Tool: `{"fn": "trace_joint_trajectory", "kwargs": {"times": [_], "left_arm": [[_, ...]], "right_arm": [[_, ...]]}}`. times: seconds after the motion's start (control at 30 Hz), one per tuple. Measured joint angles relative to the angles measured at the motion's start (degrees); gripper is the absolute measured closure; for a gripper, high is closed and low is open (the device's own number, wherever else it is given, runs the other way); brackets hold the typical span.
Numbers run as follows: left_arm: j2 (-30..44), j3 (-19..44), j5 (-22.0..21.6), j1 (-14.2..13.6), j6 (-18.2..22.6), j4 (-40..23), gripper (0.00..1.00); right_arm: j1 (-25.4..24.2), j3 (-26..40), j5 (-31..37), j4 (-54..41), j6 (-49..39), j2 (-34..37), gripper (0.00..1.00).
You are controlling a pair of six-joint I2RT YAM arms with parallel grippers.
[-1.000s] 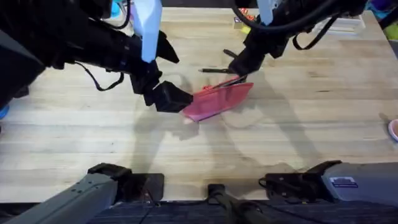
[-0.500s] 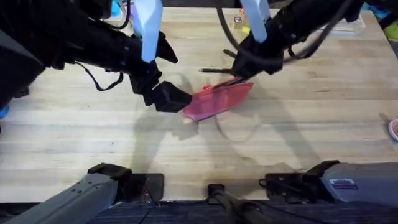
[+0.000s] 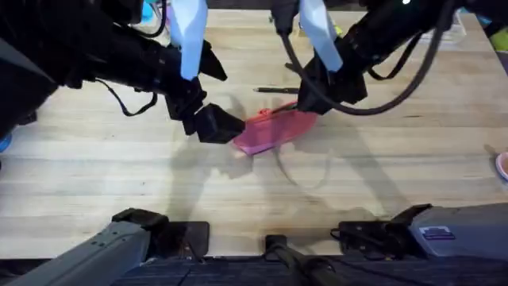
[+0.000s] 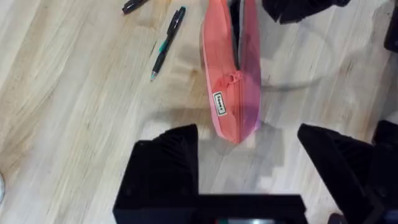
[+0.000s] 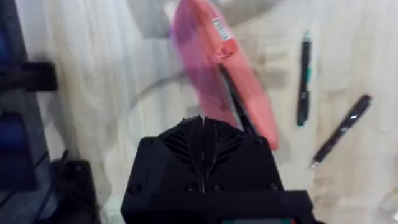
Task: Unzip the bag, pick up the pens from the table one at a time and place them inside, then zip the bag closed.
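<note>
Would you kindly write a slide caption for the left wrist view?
Open left tool hovers near the pink bag, its zipper partly open; two pens lie beside it.

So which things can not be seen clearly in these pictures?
- Right claw: right wrist view, fingertips pressed together; whether they pinch the zipper pull cannot be told.
- Pouch opening: overhead view, far end covered by the right arm.
- Label on the pouch: left wrist view, print too small.

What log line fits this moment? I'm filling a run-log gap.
phase: unzipping | bag: partly unzipped | pens: both on table | left gripper: open by bag end | right gripper: shut at other end
</note>
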Motion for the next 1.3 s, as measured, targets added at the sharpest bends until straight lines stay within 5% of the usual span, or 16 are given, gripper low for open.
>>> {"fn": "trace_joint_trajectory", "kwargs": {"times": [1.3], "left_arm": [[0.0,0.0,-1.5,0.0,0.0,0.0,0.006]], "right_arm": [[0.1,0.0,1.9,7.2,-10.1,8.8,0.971]]}}
